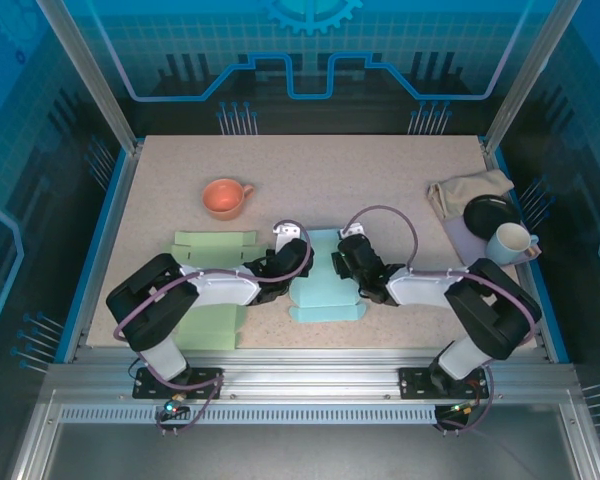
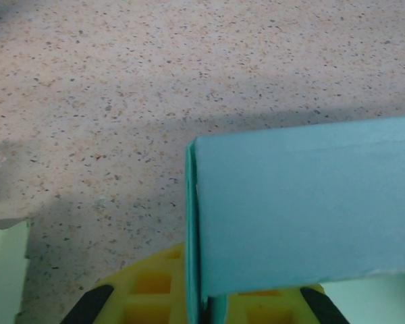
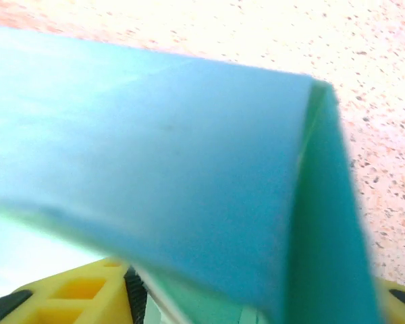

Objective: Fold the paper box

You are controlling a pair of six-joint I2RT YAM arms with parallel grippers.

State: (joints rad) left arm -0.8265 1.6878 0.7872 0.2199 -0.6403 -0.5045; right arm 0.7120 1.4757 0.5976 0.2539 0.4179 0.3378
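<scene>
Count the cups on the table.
2. A round orange cup with a handle sits on the table, far left; a pale cylindrical mug stands at the right edge, beside a round black dish. Others could be hidden.

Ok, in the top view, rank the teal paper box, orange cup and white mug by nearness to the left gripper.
1. Teal paper box, right at the left gripper, table centre.
2. Orange cup, back left.
3. White mug, far right edge.
</scene>
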